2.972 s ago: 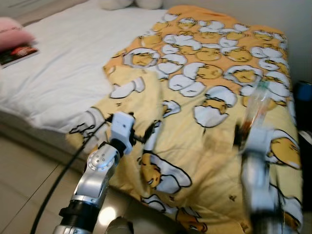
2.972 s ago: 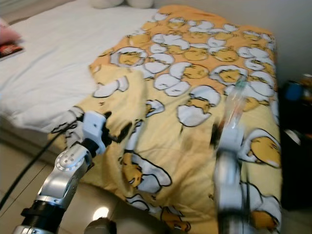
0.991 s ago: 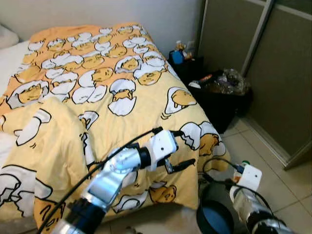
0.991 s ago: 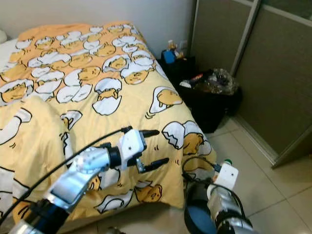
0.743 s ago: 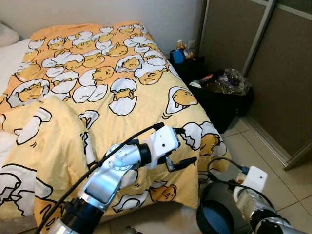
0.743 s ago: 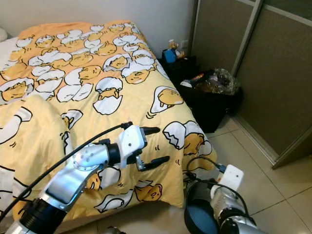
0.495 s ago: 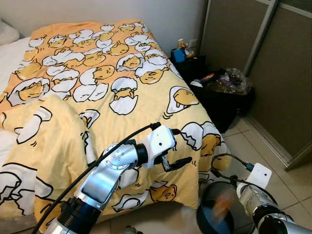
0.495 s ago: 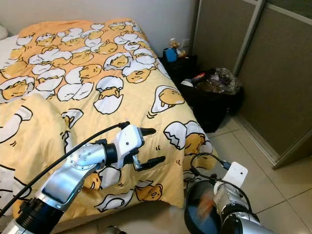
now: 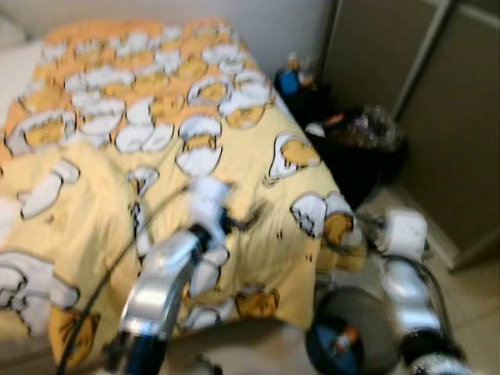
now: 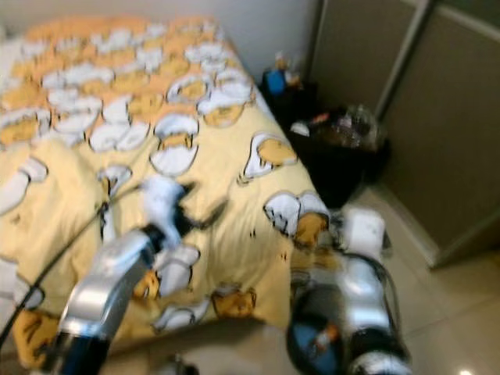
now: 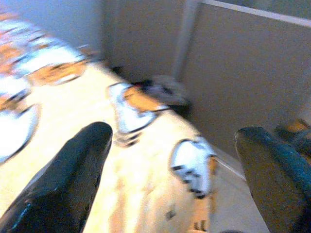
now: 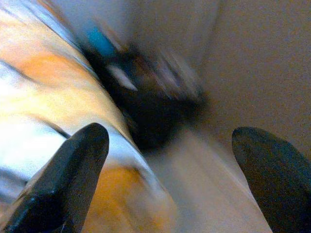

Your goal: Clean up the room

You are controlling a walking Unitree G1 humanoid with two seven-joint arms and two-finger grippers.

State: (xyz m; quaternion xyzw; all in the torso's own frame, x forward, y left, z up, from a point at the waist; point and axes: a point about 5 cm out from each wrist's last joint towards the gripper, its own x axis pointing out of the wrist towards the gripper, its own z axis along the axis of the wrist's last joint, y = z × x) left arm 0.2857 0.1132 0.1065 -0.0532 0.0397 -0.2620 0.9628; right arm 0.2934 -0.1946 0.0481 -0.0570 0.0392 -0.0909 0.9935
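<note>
A round dark bin (image 9: 373,306) stands on the floor by the bed's corner, with a small orange thing (image 9: 341,341) lying inside it. Above the bin is my right arm, its white wrist box (image 9: 405,234) level with the bed's edge. My right gripper (image 12: 167,136) is open with nothing between its fingers, facing the dark clutter beside the bed. My left gripper (image 9: 248,216) hangs over the yellow egg-print blanket (image 9: 234,148). In the left wrist view the left gripper (image 11: 172,133) is open and empty above the blanket. All views are blurred.
A black heap of bags and clutter (image 9: 359,141) sits between the bed and the brown sliding doors (image 9: 453,117). A blue object (image 9: 287,80) stands by the wall behind it. Pale tiled floor (image 9: 469,289) runs along the doors.
The view has blurred and shifted. My right gripper has moved across and slightly down. The left gripper has pulled back over the blanket. An orange thing now rests in the bin.
</note>
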